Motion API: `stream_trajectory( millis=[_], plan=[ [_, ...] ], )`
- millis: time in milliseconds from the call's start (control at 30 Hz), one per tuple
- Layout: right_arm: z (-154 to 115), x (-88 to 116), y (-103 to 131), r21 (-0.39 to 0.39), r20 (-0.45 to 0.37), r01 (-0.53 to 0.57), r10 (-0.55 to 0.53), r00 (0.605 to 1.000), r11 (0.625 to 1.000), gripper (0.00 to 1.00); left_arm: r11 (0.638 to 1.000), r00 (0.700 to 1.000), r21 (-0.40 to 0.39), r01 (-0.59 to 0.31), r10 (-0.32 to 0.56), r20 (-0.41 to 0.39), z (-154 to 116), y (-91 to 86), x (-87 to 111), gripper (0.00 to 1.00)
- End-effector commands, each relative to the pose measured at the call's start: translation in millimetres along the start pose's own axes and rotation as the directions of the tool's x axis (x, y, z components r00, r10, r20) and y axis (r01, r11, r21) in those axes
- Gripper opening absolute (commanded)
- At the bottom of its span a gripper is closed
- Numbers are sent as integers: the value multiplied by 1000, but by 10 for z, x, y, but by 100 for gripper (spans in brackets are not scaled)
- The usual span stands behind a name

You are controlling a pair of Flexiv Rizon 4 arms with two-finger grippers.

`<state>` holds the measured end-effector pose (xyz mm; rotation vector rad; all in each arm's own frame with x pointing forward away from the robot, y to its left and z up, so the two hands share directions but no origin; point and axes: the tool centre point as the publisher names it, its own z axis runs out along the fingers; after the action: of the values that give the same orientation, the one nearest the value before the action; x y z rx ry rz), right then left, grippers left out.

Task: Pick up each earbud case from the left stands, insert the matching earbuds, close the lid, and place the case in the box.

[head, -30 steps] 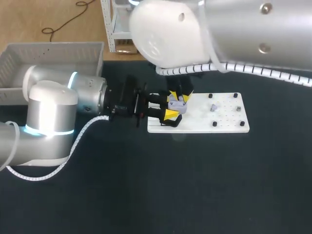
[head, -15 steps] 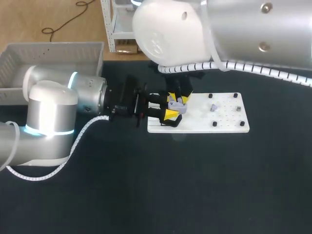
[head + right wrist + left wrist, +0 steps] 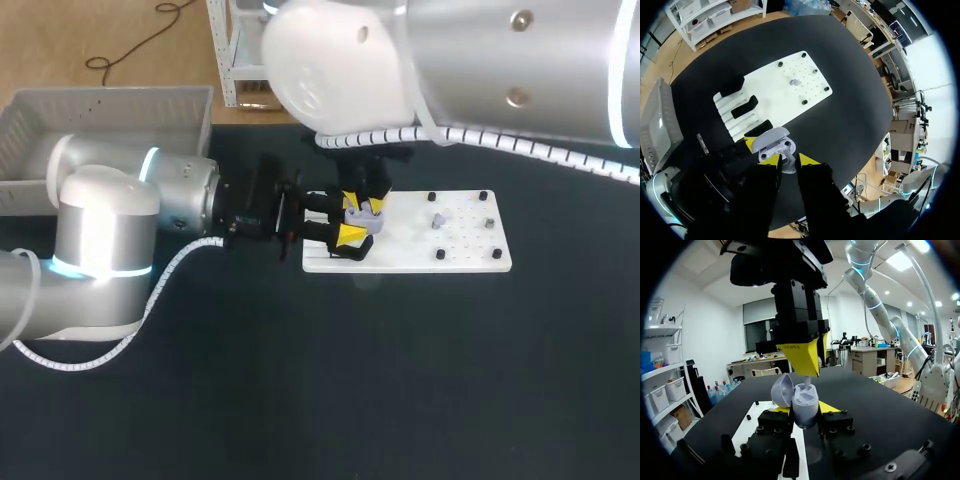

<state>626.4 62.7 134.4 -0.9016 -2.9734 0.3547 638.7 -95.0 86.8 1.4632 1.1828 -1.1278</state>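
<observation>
The left hand (image 3: 806, 410) pinches the open earbud case (image 3: 772, 144) at the 9 o'clock end of the white board (image 3: 450, 255). The right hand (image 3: 789, 160), pinching an earbud (image 3: 805, 388), hangs directly above. Slight misalignment could jam the bud or twist the case loose.

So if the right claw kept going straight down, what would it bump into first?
Most likely the open pale purple plastic earbud case, right under the right claw and gripped by the left claw. The small white earbud it holds seems to touch the case.
</observation>
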Motion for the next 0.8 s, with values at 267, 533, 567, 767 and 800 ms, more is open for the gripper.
stream_trajectory(
  millis=[267, 533, 567, 767, 800],
  plan=[
    [49, -69, 15, 23, -15, -19, 20, 1000, 1000, 0, 1000, 1000, 0, -2, 2, 0, 4, 6, 8, 0],
    [79, -97, 4, 30, -17, -32, 32, 999, 999, 0, 1000, 1000, 0, -2, 2, 0, 4, 6, 8, 0],
    [84, -98, 4, 30, -18, -32, 33, 999, 999, 0, 1000, 1000, 0, -2, 2, 0, 4, 6, 8, 0],
    [123, -119, 18, 40, -16, -40, 41, 999, 998, 0, 1000, 1000, 0, -2, 2, 0, 4, 6, 8, 0],
    [128, -120, 21, 41, -15, -41, 41, 999, 998, 0, 1000, 1000, 0, -2, 2, 0, 4, 6, 8, 0]
  ],
)
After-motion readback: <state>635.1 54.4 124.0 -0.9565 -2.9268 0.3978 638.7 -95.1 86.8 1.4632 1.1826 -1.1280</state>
